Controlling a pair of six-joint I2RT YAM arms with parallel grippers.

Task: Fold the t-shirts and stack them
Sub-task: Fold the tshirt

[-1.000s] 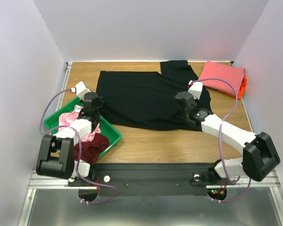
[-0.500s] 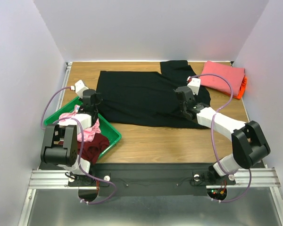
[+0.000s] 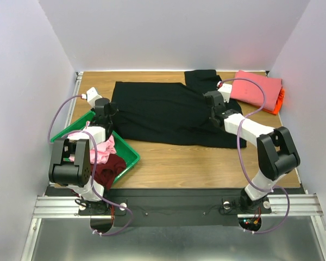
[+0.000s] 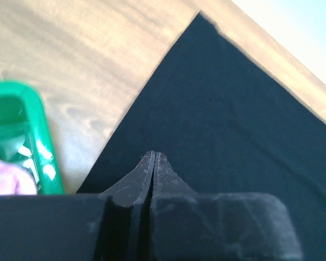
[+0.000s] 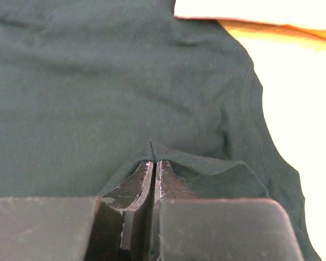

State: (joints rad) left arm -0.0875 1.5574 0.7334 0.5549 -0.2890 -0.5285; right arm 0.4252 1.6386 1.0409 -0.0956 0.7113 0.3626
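The large black t-shirt [image 3: 168,114] lies spread across the wooden table. My right gripper [image 3: 212,102] is over its right part, shut on a raised fold of the black cloth [image 5: 206,168], which drapes over the fingertips [image 5: 153,162]. My left gripper [image 3: 105,110] is at the shirt's left edge, jaws slightly open just above the black cloth [image 4: 233,109]; I see no cloth between the tips. A folded coral-pink t-shirt [image 3: 255,89] lies on an orange one [image 3: 281,100] at the back right. A light pink tee [image 3: 100,149] and a dark maroon tee [image 3: 108,168] lie in the tray.
The shallow green tray [image 3: 129,157] sits at the front left, its corner close under my left wrist [image 4: 35,119]. White walls close in the table on the left, back and right. Bare wood [image 3: 195,163] runs along the front.
Both grippers have moved away from the arms' bases, toward the back of the table. The right one has carried a pinch of black cloth toward the back edge. The left has slid along the shirt's left edge.
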